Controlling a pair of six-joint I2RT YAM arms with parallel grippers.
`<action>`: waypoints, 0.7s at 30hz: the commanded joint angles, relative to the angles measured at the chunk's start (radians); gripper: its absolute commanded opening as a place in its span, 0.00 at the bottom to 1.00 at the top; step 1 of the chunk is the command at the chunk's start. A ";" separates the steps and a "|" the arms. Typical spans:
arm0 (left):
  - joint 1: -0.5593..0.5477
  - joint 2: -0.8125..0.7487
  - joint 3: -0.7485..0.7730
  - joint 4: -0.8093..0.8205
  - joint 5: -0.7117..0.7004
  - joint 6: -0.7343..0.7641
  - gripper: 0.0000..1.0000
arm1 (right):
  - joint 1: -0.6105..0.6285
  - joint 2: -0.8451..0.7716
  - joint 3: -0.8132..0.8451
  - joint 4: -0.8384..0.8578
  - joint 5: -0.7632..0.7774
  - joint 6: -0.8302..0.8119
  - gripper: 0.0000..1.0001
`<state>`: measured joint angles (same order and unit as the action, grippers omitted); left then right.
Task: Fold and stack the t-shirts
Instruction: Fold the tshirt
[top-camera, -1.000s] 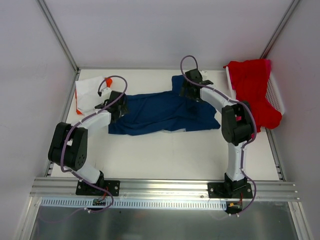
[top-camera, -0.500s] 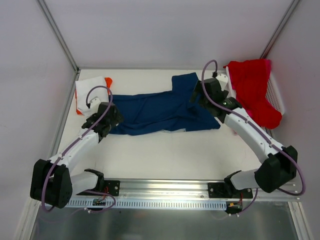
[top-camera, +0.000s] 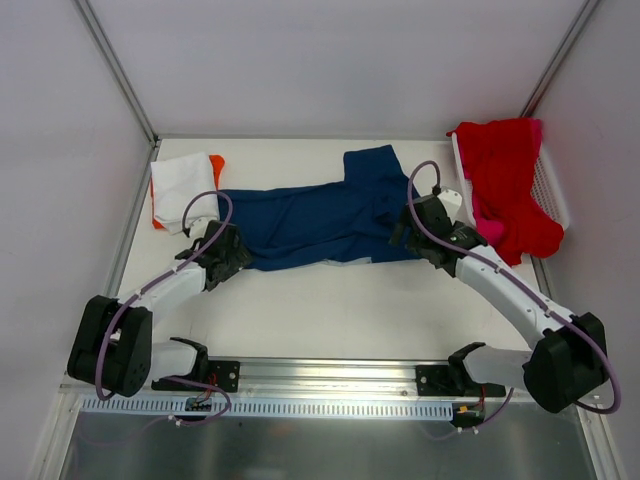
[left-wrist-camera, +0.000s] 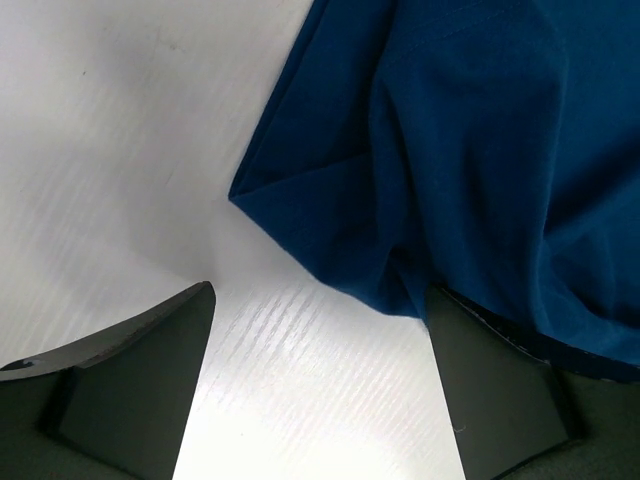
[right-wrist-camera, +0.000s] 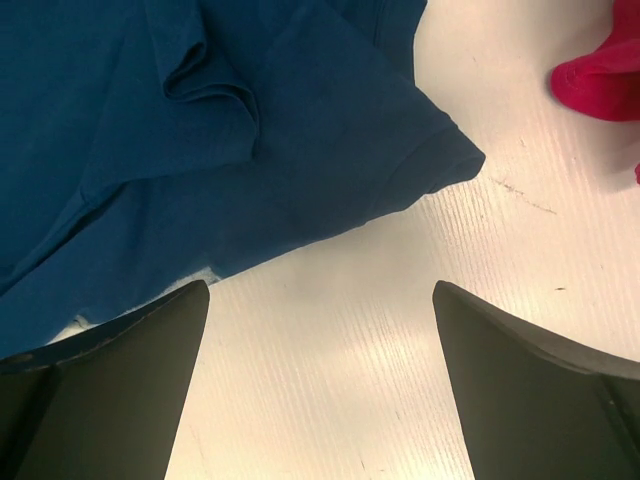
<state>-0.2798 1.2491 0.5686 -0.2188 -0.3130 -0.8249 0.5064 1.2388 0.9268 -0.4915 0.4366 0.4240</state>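
The navy t-shirt (top-camera: 320, 220) lies spread out lengthwise across the middle of the table (top-camera: 330, 310), rumpled rather than flat, with one sleeve sticking out from its far edge. The left gripper (top-camera: 230, 252) sits low at the shirt's near left corner. In the left wrist view its fingers (left-wrist-camera: 130, 380) stand wide apart, with only bare tabletop and the tip of that folded blue corner between them (nothing is pinched). One finger is close against the shirt's hem, though whether it touches the cloth is unclear. The right gripper (top-camera: 412, 226) hovers at the shirt's right end, just by the other sleeve. Its fingers (right-wrist-camera: 110, 370) are likewise spread wide over bare table at the sleeve's edge, holding nothing. To the left of the navy shirt, near its far left corner, a folded white t-shirt (top-camera: 185, 180) rests on an orange one (top-camera: 217, 160). To its right, a red t-shirt (top-camera: 505, 175) and a pink one (top-camera: 490, 230) hang over the white mesh basket (top-camera: 552, 190).
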 joint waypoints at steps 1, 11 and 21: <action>0.004 0.024 0.013 0.065 -0.003 -0.003 0.86 | 0.003 -0.045 -0.013 0.013 0.016 0.010 1.00; 0.004 0.049 0.048 0.065 -0.087 0.032 0.78 | 0.003 0.002 -0.031 0.062 0.011 -0.014 0.99; 0.037 0.032 0.047 0.033 -0.163 0.047 0.68 | 0.001 0.123 -0.034 0.172 -0.062 -0.041 0.22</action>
<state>-0.2600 1.3014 0.5877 -0.1726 -0.4297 -0.7979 0.5064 1.3289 0.8886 -0.3763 0.3988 0.3874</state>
